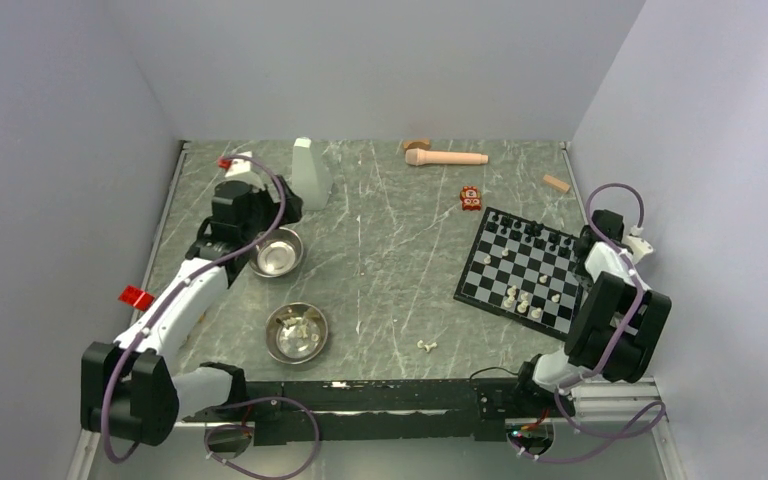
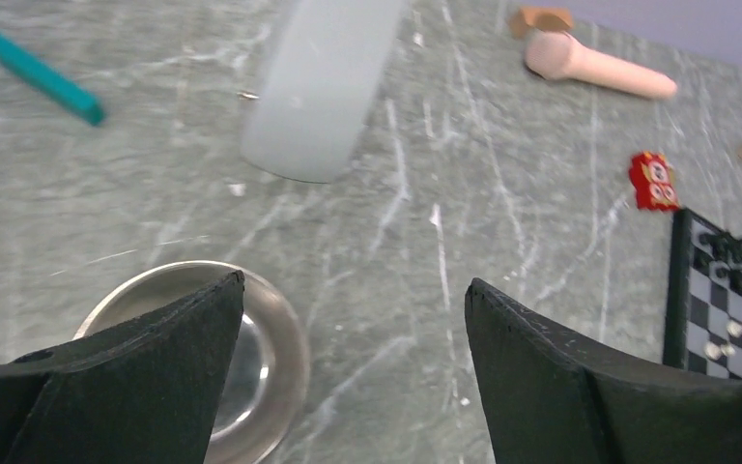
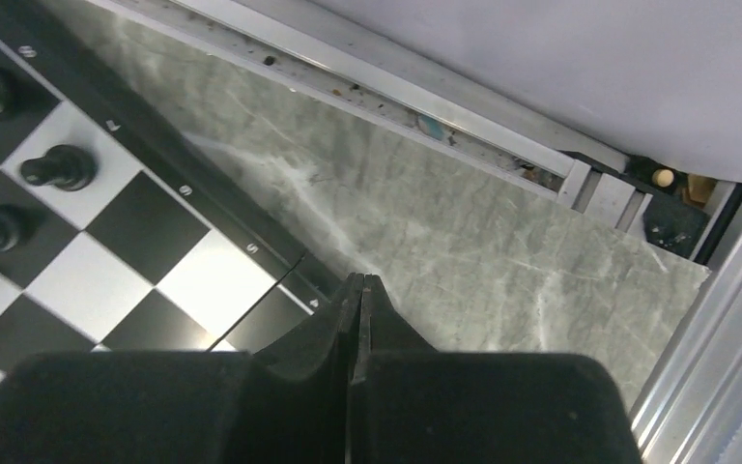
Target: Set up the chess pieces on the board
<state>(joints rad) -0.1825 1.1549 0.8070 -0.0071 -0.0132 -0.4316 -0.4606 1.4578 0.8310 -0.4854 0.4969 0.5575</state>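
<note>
l gripper [image 2: 353, 288]: jaws wide apart, nothing betw. them. Sits over far-left part of table [image 1: 390, 265], left finger above rim of far bowl [image 1: 278, 256].
r gripper [image 3: 357, 290]: fingers pressed together, nothing seen betw. them. Tips over the board's black border on its right side, bare table just beyond.
board [image 1: 495, 272]: right half of table, turned at an angle, right arm leaning over its right edge.
black pieces [image 1: 532, 232]: along board's far rows, upright as far as top cam shows.
black pawns [image 3: 58, 166]: right wrist cam shows a few, one per square, near the border w/ printed marks.
white pieces [image 1: 525, 300]: loose cluster on board's near rows, not lined up.
stray white piece [image 1: 425, 346]: lying on table off the board, betw. near bowl and board's near corner.
near bowl [image 1: 274, 345]: steel, near-left of table. Holds several pale pieces [image 1: 300, 328]; types too small to tell.
far bowl: steel, just beyond near bowl, partly under l gripper.
pale cone-shaped obj [image 1: 310, 172]: far left, just beyond l gripper.
peach mic-shaped toy [image 1: 447, 157]: lying at far edge, centre.
small red toy [image 1: 471, 197]: on table near board's far corner, not touching.
wooden block [image 1: 556, 183]: far right, apart from board.
red block [image 1: 136, 296]: at table's left edge, beside left arm.
teal stick [image 2: 43, 77]: left wrist cam only, far left on table.
</note>
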